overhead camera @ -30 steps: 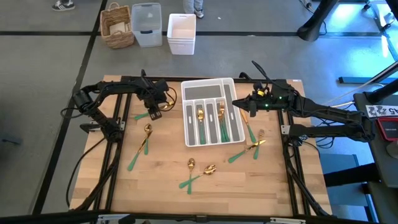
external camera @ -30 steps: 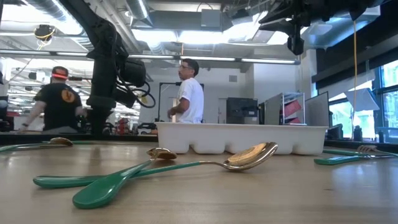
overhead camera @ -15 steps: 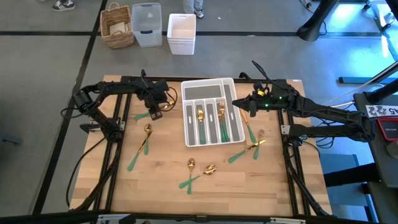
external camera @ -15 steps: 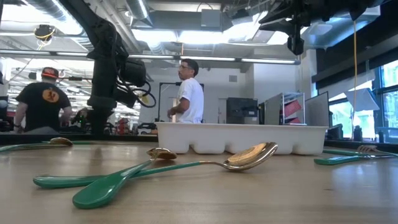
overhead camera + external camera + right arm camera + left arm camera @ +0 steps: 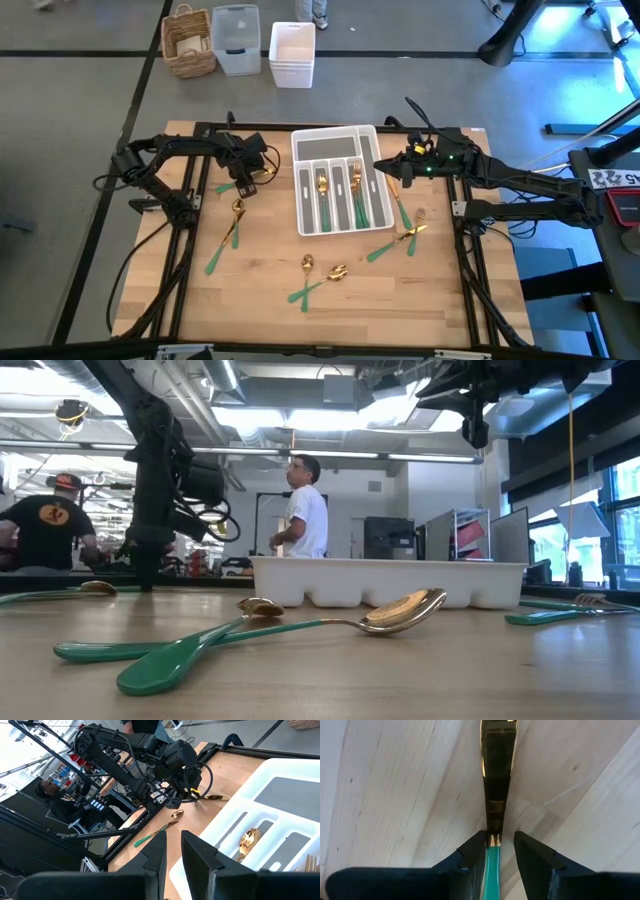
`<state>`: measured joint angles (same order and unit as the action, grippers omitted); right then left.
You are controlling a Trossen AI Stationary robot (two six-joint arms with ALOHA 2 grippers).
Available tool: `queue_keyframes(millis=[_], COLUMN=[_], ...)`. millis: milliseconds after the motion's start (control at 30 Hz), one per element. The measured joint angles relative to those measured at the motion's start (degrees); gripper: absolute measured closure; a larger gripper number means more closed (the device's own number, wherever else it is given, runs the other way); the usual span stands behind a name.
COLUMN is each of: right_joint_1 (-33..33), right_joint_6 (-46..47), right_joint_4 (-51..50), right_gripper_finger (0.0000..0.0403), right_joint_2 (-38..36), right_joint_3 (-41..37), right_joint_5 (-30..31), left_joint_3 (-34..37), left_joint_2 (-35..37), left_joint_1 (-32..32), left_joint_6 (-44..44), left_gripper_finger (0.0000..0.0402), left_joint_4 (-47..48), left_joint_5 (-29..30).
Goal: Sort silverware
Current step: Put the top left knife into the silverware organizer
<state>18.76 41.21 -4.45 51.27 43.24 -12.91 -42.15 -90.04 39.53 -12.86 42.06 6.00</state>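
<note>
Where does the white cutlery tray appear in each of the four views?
High view: cutlery tray at the table's far centre, between both arms.
Low view: the long white wall across the middle.
Left wrist view: not in it.
Right wrist view: fills the right side.
Shared landmark: the left gripper, on the tray's left in the high view, shows beyond the tray in the right wrist view.

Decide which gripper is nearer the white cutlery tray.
Right. The right gripper hangs at the white cutlery tray's right edge; the left gripper stands apart on its left, fingers astride a green-handled utensil.
</note>
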Motion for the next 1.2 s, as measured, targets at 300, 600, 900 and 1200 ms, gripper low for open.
queue_keyframes(millis=[300, 600, 900, 1200], right_joint_1=[0.0, 0.0, 0.0, 0.0], right_joint_6=[0.0, 0.0, 0.0, 0.0], right_joint_4=[0.0, 0.0, 0.0, 0.0], right_gripper_finger=[0.0343, 0.0343, 0.0343, 0.0343], right_joint_2=[0.0, 0.0, 0.0, 0.0], right_joint_3=[0.0, 0.0, 0.0, 0.0], right_joint_5=[0.1, 0.8, 0.8, 0.7], left_joint_3=[0.4, 0.3, 0.2, -3.7], left_joint_2=[0.6, 0.7, 0.6, 0.2], left_joint_1=[0.0, 0.0, 0.0, 0.0], left_joint_6=[1.5, 4.1, 6.7, 7.2], left_gripper_finger=[0.0302, 0.0378, 0.0386, 0.0384], left_joint_4=[-1.0, -0.7, -0.5, 1.8], left_joint_5=[0.2, -0.2, -1.2, -2.5])
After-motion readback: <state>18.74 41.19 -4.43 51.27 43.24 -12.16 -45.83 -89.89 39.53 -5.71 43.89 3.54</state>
